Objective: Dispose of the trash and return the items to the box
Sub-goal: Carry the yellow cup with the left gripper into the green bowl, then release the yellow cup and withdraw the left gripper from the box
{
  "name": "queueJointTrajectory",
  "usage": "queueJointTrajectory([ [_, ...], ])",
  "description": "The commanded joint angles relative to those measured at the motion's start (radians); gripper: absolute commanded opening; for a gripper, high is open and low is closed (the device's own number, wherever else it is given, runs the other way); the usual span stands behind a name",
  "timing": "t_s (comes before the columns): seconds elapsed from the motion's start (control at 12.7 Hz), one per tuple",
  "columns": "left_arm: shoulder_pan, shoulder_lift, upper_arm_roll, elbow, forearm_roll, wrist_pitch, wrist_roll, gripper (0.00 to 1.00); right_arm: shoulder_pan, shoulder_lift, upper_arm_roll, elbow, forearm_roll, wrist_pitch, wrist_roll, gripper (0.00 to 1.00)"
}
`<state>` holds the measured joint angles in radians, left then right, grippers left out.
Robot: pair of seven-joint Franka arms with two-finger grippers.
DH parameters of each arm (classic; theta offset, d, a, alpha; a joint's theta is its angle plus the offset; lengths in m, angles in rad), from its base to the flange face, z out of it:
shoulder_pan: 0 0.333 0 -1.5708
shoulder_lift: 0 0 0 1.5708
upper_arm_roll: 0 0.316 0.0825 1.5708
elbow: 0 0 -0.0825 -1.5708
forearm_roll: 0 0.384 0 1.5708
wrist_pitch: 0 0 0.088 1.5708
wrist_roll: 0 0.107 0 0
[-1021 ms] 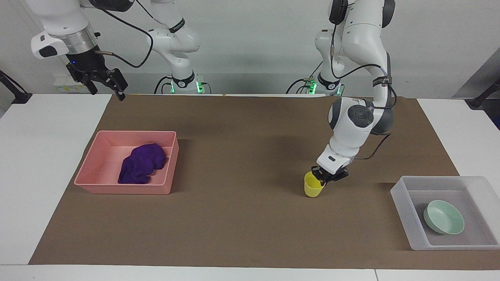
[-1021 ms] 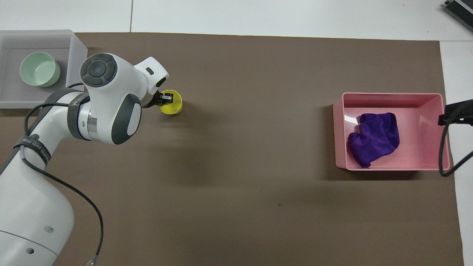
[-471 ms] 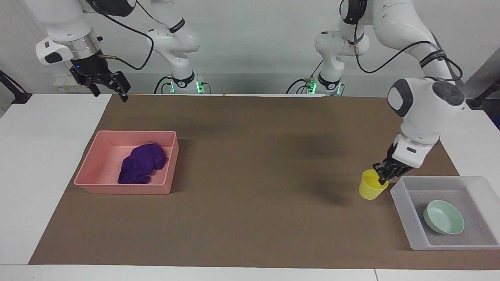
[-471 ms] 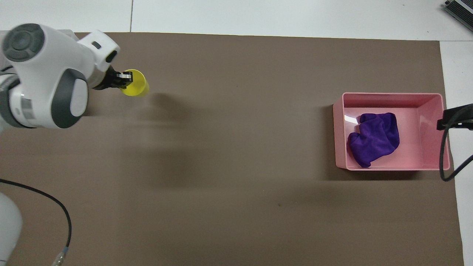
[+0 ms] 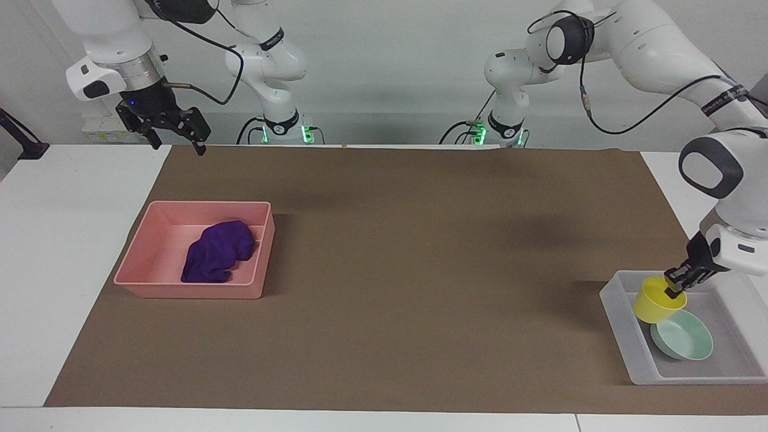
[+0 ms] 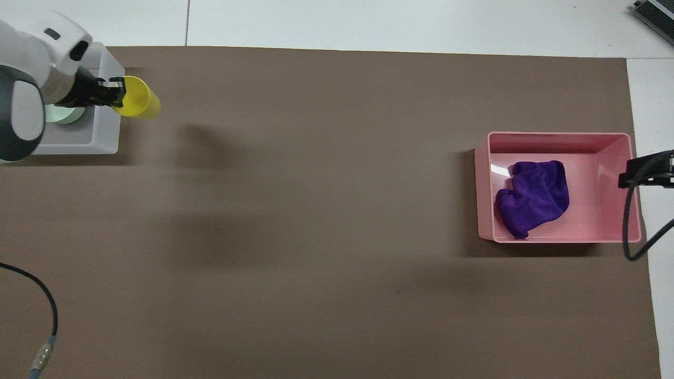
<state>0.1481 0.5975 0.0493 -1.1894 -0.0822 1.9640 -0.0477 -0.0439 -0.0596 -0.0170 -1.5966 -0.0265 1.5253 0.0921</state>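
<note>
My left gripper (image 5: 673, 288) (image 6: 113, 90) is shut on the rim of the yellow cup (image 5: 656, 300) (image 6: 136, 103) and holds it in the air over the translucent box (image 5: 636, 354) (image 6: 108, 142), above its wall toward the table's middle. The mint-green bowl (image 5: 684, 337) (image 6: 66, 114) lies in the box, partly hidden by the arm in the overhead view. The purple cloth (image 5: 216, 258) (image 6: 534, 197) lies in the pink tray (image 5: 240, 292) (image 6: 558, 139). My right gripper (image 5: 174, 133) is open and raised near the robots' edge of the table, at the right arm's end.
A brown mat (image 5: 384, 270) (image 6: 316, 210) covers the table's middle. A black cable (image 6: 629, 231) hangs beside the pink tray. Another cable (image 6: 47, 316) of the left arm crosses the mat's near corner.
My left gripper has lifted the yellow cup off the mat and carried it toward the left arm's end, to over the box. My right gripper shifted slightly.
</note>
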Motion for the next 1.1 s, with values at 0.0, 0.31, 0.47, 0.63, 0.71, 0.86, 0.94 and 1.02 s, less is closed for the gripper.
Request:
queueJointTrajectory([
  [0.0, 0.111, 0.129, -0.071, 0.163, -0.008, -0.031, 0.022, 0.00, 0.001, -0.026, 0.003, -0.026, -0.009, -0.011, -0.021, 1.00],
  [0.31, 0.151, 0.176, -0.063, 0.174, -0.007, 0.035, 0.023, 0.00, -0.005, -0.025, 0.002, -0.025, 0.002, -0.007, -0.018, 1.00],
  [0.47, 0.153, 0.171, -0.066, 0.149, -0.002, 0.053, 0.023, 0.00, -0.005, -0.026, 0.002, -0.023, 0.002, -0.010, -0.020, 1.00],
  [0.63, 0.153, 0.148, -0.066, 0.067, 0.002, 0.135, 0.023, 0.00, -0.005, -0.026, 0.002, -0.023, 0.002, -0.010, -0.020, 1.00],
  [0.71, 0.150, 0.128, -0.066, 0.009, 0.002, 0.175, 0.023, 0.00, -0.005, -0.026, 0.002, -0.023, 0.002, -0.010, -0.020, 1.00],
  [0.86, 0.151, 0.113, -0.068, -0.030, -0.002, 0.199, 0.025, 0.00, -0.005, -0.026, 0.002, -0.023, 0.002, -0.010, -0.020, 1.00],
  [0.94, 0.153, 0.107, -0.066, -0.027, 0.002, 0.187, 0.025, 0.03, -0.005, -0.026, 0.002, -0.023, 0.002, -0.010, -0.020, 1.00],
  [1.02, 0.150, 0.107, -0.066, -0.027, 0.004, 0.188, 0.025, 0.44, -0.005, -0.028, 0.002, -0.023, 0.002, -0.010, -0.020, 1.00],
])
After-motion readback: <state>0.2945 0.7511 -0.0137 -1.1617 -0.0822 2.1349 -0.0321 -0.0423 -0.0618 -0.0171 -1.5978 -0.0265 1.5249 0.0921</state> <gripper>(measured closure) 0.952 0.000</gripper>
